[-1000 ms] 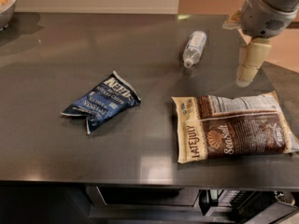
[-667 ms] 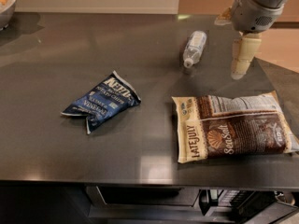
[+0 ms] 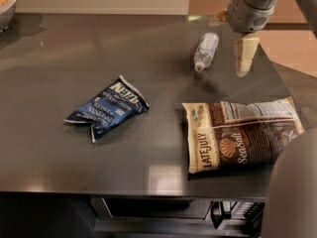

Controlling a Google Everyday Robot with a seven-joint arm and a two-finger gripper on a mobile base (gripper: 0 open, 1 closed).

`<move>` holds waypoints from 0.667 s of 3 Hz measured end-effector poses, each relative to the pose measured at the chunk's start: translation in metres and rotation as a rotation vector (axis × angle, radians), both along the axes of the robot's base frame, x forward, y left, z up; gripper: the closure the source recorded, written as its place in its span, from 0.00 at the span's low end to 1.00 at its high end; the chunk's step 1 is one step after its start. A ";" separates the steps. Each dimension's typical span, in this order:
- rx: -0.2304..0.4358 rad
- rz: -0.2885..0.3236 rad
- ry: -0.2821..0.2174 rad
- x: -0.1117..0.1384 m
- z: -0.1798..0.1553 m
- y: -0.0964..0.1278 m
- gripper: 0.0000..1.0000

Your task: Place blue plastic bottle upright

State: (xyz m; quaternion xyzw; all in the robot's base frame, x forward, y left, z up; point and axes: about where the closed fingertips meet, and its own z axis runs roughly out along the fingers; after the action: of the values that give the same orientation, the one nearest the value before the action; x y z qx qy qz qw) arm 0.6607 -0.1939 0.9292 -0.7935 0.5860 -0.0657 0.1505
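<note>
Dark, smooth, faintly glossy countertop (image 3: pixel 74 58), seen from above its front edge. Largest item on it: a brown and cream chip bag (image 3: pixel 242 135), flat and crinkled, lying at the right. A smaller dark blue chip bag (image 3: pixel 106 108), creased and pinched at one corner, lies left of centre. The gripper (image 3: pixel 243 68), cream-coloured and pointing down from a grey wrist, hangs over the far right of the counter, just beside the blue plastic bottle (image 3: pixel 205 51) but apart from it; how widely it is spread cannot be told from this angle. The bottle, a small clear cylinder with a white cap and a label band, lies on its side, cap toward the viewer. Judged step: the approach, with nothing grasped yet. The next move calls for shifting left over the bottle, closing across its round, slippery body, then tipping it onto its base.
</note>
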 end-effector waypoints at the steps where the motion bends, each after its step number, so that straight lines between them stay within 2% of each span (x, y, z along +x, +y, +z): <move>1: -0.078 0.149 -0.049 0.023 -0.014 0.011 0.00; 2: -0.188 0.329 -0.114 0.040 -0.029 0.018 0.00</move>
State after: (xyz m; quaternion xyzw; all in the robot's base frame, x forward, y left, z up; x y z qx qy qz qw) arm 0.7006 -0.1759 0.9006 -0.8841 0.4302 -0.1394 0.1175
